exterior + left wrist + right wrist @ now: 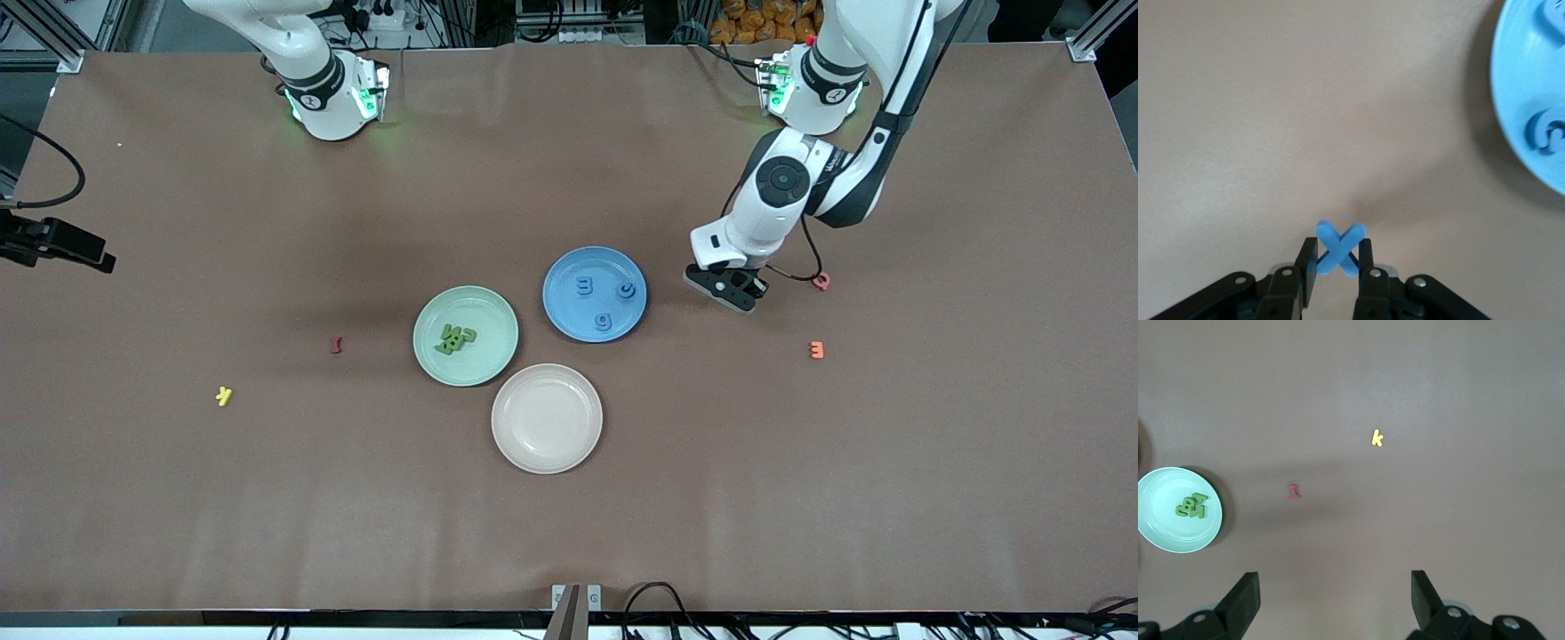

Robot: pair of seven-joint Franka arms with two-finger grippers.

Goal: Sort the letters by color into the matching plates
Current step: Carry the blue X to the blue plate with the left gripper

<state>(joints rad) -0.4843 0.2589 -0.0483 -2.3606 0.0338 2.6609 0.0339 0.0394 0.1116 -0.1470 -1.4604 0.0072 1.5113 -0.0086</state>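
Note:
My left gripper (1337,249) is shut on a blue X letter (1341,241), pinched between its two fingers. In the front view that gripper (731,291) hangs low over the table beside the blue plate (569,267), toward the left arm's end; the X is hidden there. Three blue letters (604,321) lie in the blue plate (1518,87). A small pile of green letters (455,338) lies in the mint green plate (484,311). My right gripper (1333,590) is open and holds nothing, high over the table with the green plate (1161,530) in its view.
A beige-pink plate (547,418) sits nearer the front camera, close to the green plate. Loose pieces lie about: a red one (335,345), a yellow k (224,396), an orange one (816,350) and a pink one (821,282) by the left arm's cable.

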